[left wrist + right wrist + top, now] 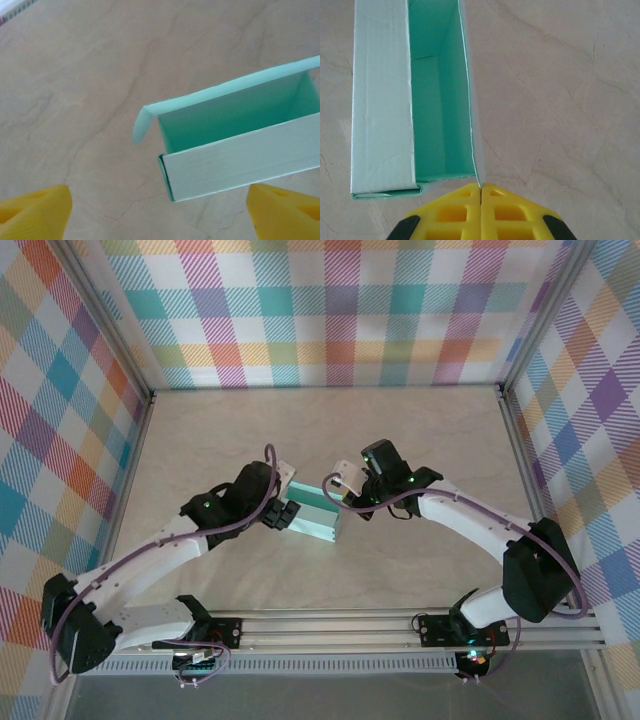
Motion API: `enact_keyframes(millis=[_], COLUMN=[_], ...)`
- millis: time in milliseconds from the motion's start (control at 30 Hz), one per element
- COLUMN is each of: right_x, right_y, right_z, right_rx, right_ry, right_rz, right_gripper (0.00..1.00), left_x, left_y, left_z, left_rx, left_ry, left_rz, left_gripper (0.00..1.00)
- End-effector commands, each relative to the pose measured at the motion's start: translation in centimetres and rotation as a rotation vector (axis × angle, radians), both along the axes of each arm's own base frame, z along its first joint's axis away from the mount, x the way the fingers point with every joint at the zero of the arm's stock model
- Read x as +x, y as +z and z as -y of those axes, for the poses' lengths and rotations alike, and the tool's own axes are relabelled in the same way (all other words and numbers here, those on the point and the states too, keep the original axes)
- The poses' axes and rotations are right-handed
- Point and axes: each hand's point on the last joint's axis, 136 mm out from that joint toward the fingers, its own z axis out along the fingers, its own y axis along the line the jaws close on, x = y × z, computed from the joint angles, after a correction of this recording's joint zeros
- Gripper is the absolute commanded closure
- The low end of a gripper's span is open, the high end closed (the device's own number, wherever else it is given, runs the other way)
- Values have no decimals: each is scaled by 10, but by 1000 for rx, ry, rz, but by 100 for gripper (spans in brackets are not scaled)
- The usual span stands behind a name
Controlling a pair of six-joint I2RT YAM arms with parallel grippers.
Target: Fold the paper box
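My box (312, 517) is thin mint card with a matt finish. Its outer face is pale and faintly creased, and the inside is a deeper, smoother green. My left fingers (35, 212) are yellow plastic, finely ribbed. My right fingers (455, 212) are the same plastic, moulded with hollows. The table (420, 440) looks smooth and matt, beige with stone-like veining. The walls (340, 310) look like checked cloth, and the near rail (340, 625) is pale ridged metal.

The box (315, 512) is pale mint card with a deeper green interior. It is partly erected into a long rectangular shell, open on top. It is held up over the middle of the table (420, 440), long axis slanted. One end flap (142, 122) curls outward, unfolded. Creases show on the outer panel.
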Motion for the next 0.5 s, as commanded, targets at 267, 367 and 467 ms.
enact_keyframes(millis=[267, 367, 467], right_x=[2, 3, 3], right_y=[4, 3, 3], right_z=[-1, -1, -3], right_rx=[-8, -8, -5], right_ry=[-15, -16, -13], right_rz=[-11, -13, -16], right_gripper=[100, 100, 100], left_x=[8, 1, -12], left_y=[4, 5, 0], left_z=[0, 3, 13], left_rx=[-66, -113, -186], left_ry=[115, 97, 61], left_rz=[-119, -145, -215], left_gripper=[20, 34, 49])
